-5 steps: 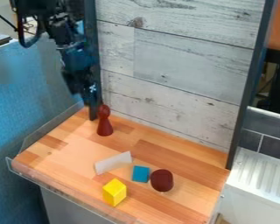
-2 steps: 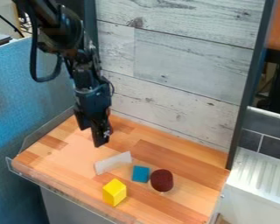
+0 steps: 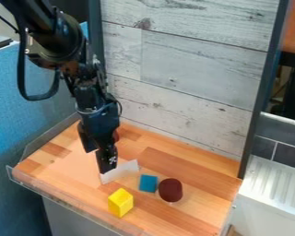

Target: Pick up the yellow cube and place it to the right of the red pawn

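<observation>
Striped wooden tabletop (image 3: 174, 160), weathered plank wall (image 3: 193, 69), parted fingers (image 3: 97, 161)

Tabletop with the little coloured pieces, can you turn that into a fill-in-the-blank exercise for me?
1. Of the loose pieces, the one nearest the camera is a block coloured ____.
2. The small cube beside the dark red rounded piece is coloured ____.
3. The long flat piece, partly covered by the gripper, is coloured ____.
4. The tabletop under these pieces is made of ____.

Missing words: yellow; blue; white; wood.
</observation>
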`<state>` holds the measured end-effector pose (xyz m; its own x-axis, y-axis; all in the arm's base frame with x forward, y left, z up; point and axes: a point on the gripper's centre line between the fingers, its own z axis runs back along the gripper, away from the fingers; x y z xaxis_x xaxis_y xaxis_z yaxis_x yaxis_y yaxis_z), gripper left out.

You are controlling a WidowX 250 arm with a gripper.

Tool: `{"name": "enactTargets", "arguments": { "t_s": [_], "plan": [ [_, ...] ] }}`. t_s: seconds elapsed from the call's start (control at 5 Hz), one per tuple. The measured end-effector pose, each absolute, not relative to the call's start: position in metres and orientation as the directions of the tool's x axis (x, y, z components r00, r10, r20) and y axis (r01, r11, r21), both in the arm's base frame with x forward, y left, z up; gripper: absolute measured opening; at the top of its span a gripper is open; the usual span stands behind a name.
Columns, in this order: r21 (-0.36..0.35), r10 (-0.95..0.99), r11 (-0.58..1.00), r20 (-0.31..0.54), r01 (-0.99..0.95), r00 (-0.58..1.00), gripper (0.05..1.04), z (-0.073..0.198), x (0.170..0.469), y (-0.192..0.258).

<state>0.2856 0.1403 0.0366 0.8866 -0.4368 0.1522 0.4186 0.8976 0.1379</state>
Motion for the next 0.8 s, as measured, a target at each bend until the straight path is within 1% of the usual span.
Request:
{"name": "enactTargets", "arguments": {
  "t_s": [0.2,0.4,0.6,0.8],
  "plan": [
    [0.138,-0.456,0.888,0.142,0.438,0.879,1.000,0.028,0.274,0.133],
    [0.165,-0.462,0.883,0.130,0.440,0.877,1.000,0.022,0.270,0.132],
    [0.180,-0.456,0.883,0.109,0.434,0.883,1.000,0.008,0.267,0.133],
    [0.187,-0.446,0.887,0.100,0.423,0.890,1.000,-0.002,0.271,0.127]
  ]
}}
